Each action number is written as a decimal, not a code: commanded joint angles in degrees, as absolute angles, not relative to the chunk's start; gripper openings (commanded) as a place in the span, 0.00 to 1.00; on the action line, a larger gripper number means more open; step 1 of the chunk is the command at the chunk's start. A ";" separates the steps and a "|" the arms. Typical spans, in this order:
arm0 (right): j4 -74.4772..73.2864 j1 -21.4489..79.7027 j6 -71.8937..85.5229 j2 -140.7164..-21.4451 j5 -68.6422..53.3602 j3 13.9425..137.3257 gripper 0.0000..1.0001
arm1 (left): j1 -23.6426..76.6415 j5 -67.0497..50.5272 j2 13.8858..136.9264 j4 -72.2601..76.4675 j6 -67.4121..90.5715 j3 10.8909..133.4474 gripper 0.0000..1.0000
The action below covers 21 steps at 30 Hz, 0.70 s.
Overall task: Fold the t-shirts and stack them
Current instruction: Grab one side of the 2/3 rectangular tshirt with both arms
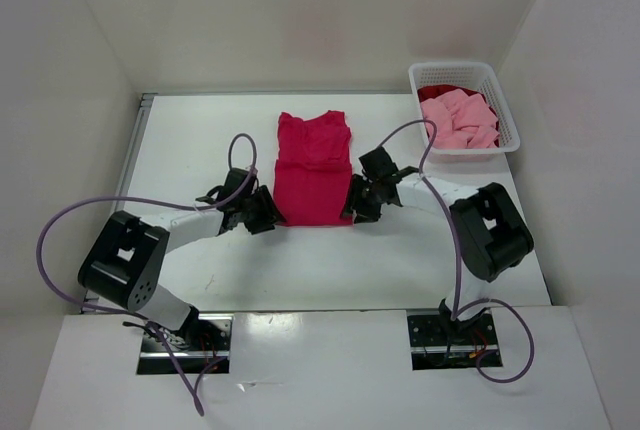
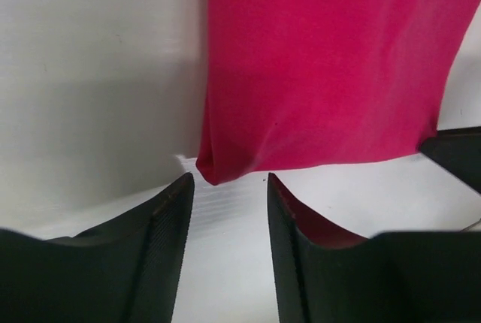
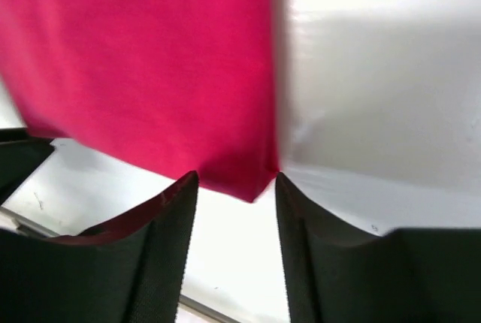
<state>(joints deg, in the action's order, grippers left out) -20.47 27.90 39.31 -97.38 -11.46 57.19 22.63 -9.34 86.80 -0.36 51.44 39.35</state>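
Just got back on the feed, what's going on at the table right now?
Both arms are at the crimson t-shirt, which lies as a long narrow strip in the middle of the table. The left gripper and right gripper each sit open at one near corner of it, holding nothing. The pink t-shirt and dark red t-shirt wait in the white basket at the far right.
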 commanded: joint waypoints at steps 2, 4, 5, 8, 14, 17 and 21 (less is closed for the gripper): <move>-13.80 26.98 42.71 -95.71 -10.63 53.79 0.53 | 22.41 -7.65 87.63 1.49 51.06 40.96 0.49; -13.80 26.37 42.71 -97.46 -11.34 53.79 0.53 | 22.41 -7.12 87.63 1.49 51.06 40.96 0.46; -13.80 26.37 42.71 -97.99 -11.34 53.79 0.53 | 22.41 -7.12 87.63 1.49 51.06 40.96 0.45; -12.93 26.37 43.32 -98.70 -11.34 53.79 0.48 | 22.41 -7.12 88.15 2.02 50.54 40.96 0.42; -11.51 26.37 44.38 -99.32 -12.57 51.94 0.24 | 22.41 -7.12 89.21 2.55 50.54 40.96 0.33; -11.51 26.37 44.38 -99.84 -12.57 51.94 0.11 | 22.41 -6.59 89.21 2.55 50.54 40.96 0.26; -12.22 26.37 44.38 -96.95 -12.57 49.75 0.00 | 22.41 -6.76 86.75 -0.42 49.31 41.48 0.10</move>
